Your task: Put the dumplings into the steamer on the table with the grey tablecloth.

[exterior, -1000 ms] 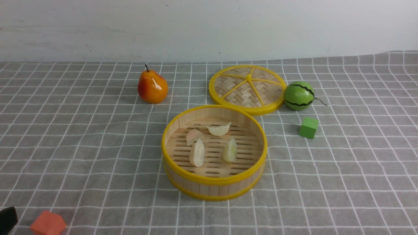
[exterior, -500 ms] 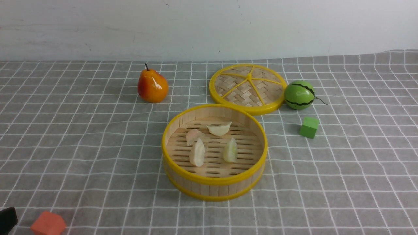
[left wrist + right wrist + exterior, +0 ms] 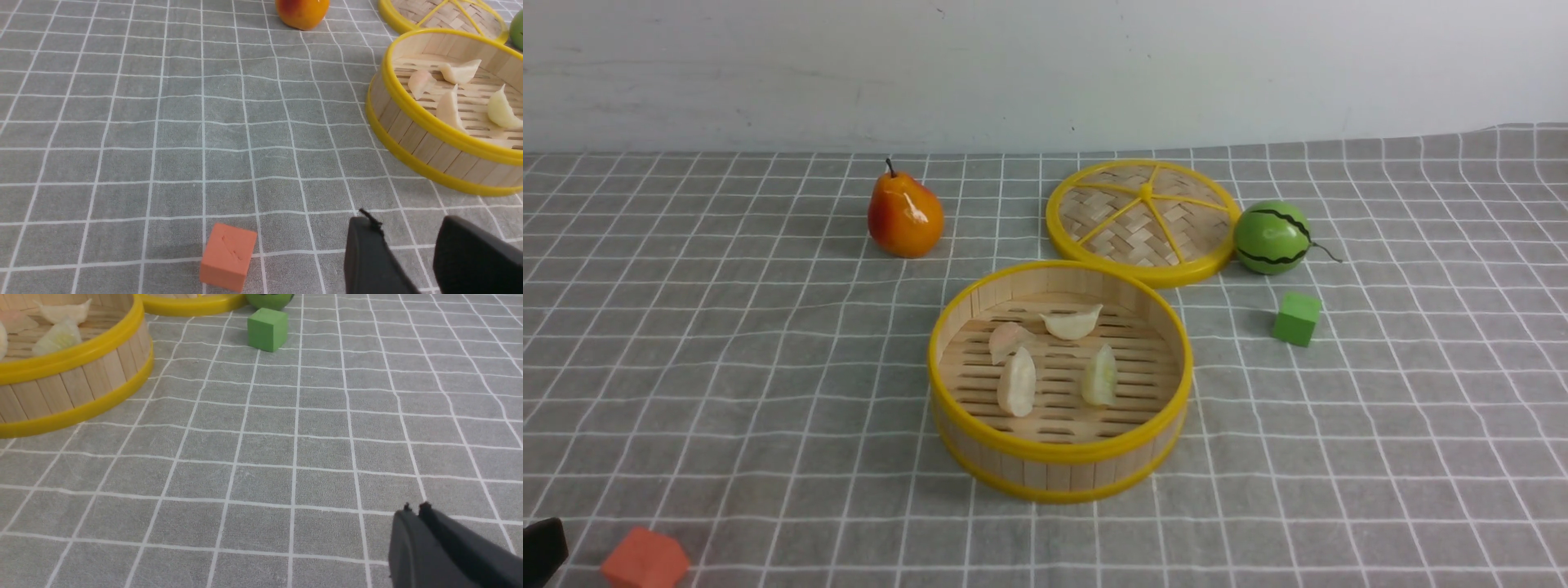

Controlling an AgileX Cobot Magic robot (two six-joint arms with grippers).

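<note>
Steamer (image 3: 1059, 469): round bamboo slats, yellow rims.
Dumplings (image 3: 1017, 382): four pale crescents inside, well apart from grippers.
Left gripper (image 3: 408, 241): parted, empty.
Right gripper (image 3: 414, 512): closed, empty.

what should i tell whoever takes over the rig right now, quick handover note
Left gripper: jaws open, holding nothing, well above the table.
Right gripper: jaws shut, holding nothing, over bare grey tablecloth.
All four dumplings lie on the slatted floor of the steamer, mid-table.
No dumplings are visible outside the steamer, so the loading looks done.
The lid lies flat behind the steamer, beside the toy watermelon; the task does not ask to close it.
Probably nothing left.
</note>
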